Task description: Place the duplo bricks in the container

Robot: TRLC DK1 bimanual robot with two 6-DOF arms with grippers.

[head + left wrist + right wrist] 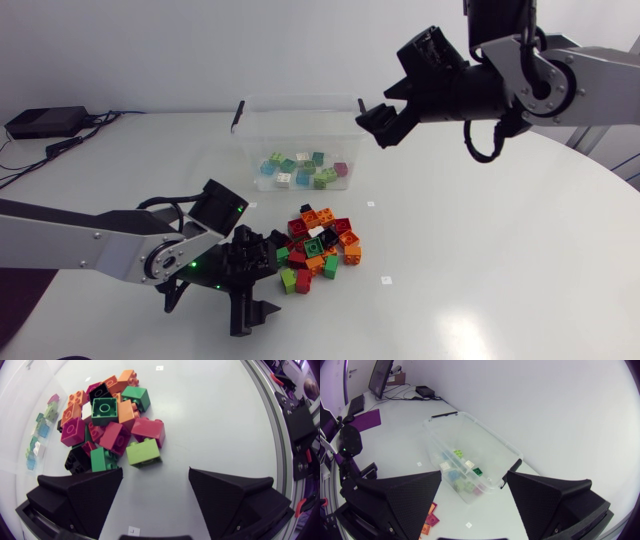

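Observation:
A pile of duplo bricks (320, 245) in red, orange, green, black and magenta lies on the white table in front of the clear container (300, 125). Several pale bricks (300, 170) lie inside the container. My left gripper (262, 285) is low at the pile's left side, open and holding nothing. In the left wrist view the gripper (155, 485) has a lime brick (143, 452) just ahead of its fingers, with the pile (105, 420) beyond. My right gripper (383, 105) hangs open and empty above the container's right end. The right wrist view looks past the gripper (475, 490) down into the container (495, 455).
Small white markers (370, 204) dot the table. Black clips (238, 115) stick up at the container's ends. A black box with cables (45, 122) rests at the back left. The curved table edge (600, 180) runs along the right.

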